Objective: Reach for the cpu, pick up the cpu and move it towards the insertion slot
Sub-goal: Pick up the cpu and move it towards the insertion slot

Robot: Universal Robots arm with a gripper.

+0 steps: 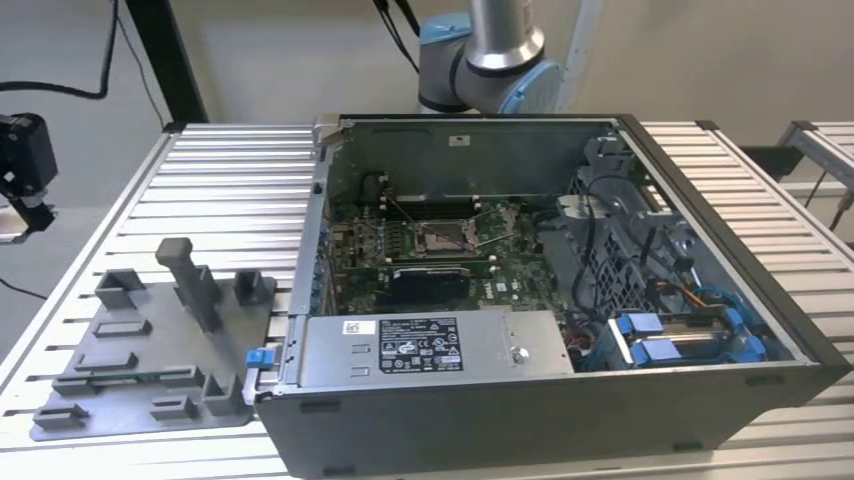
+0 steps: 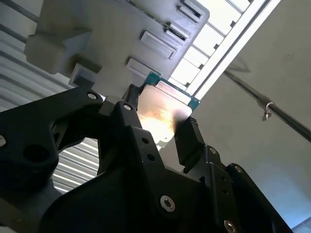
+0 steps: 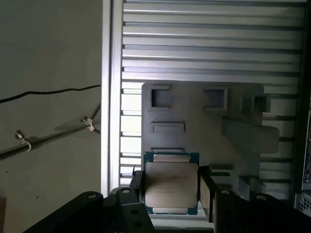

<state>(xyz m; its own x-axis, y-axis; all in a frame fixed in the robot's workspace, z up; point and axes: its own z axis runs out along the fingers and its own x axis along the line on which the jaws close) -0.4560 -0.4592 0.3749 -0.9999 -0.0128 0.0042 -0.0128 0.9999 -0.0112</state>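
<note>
In both wrist views the cpu [image 3: 171,182] [image 2: 163,111], a flat silvery square with a green rim, sits between my gripper's [image 3: 171,190] [image 2: 160,116] two black fingers [image 3: 208,193], which press on its opposite edges. It is held in the air above the grey tray [image 3: 194,109] [image 2: 112,29], near the table's edge. In the exterior view my gripper [image 1: 24,210] hangs at the far left, off the table's left side and left of the grey tray [image 1: 154,350]. The insertion slot [image 1: 441,237], a shiny metal frame, lies on the green board inside the open computer case [image 1: 694,390].
The case's side walls rise around the board. A silver power-supply box [image 1: 427,345] stands in front of the slot and blue drive bays [image 1: 681,335] at the exterior view's right. An upright post [image 1: 187,280] rises from the tray. The slatted table [image 1: 220,190] lies beneath.
</note>
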